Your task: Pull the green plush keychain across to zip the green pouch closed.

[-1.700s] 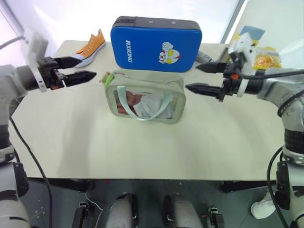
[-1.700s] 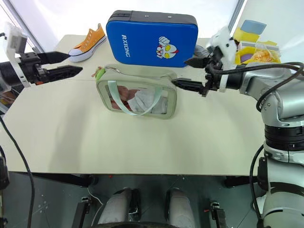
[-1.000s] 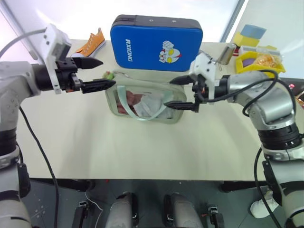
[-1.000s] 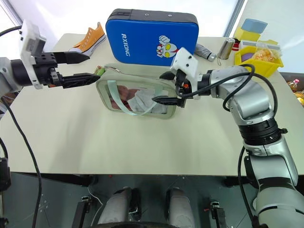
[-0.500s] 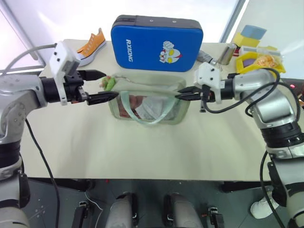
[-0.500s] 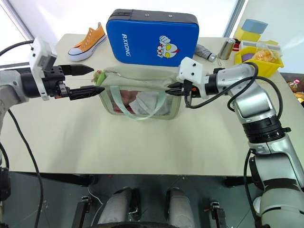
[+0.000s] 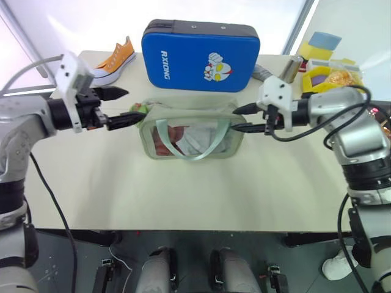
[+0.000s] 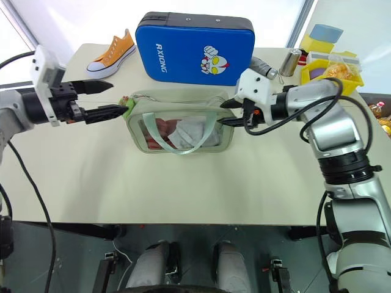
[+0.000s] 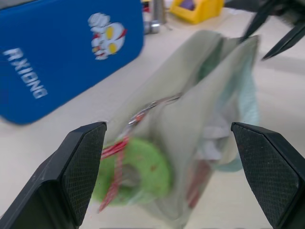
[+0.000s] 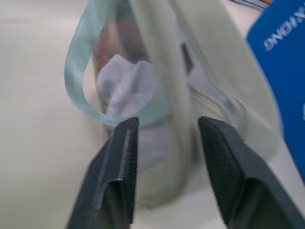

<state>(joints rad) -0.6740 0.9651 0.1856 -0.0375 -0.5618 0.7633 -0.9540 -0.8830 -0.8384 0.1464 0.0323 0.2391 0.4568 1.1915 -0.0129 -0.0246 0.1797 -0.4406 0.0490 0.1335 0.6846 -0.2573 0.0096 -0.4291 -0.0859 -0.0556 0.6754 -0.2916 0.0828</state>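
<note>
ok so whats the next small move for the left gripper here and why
Probably ease the open left gripper forward and shut on the green plush keychain, which sits between its fingers ungripped at the green pouch end; the right gripper straddles the far edge.

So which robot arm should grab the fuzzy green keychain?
The left. Its open gripper points right at the green plush keychain on the green pouch, while the right gripper is at the pouch's far end.
</note>
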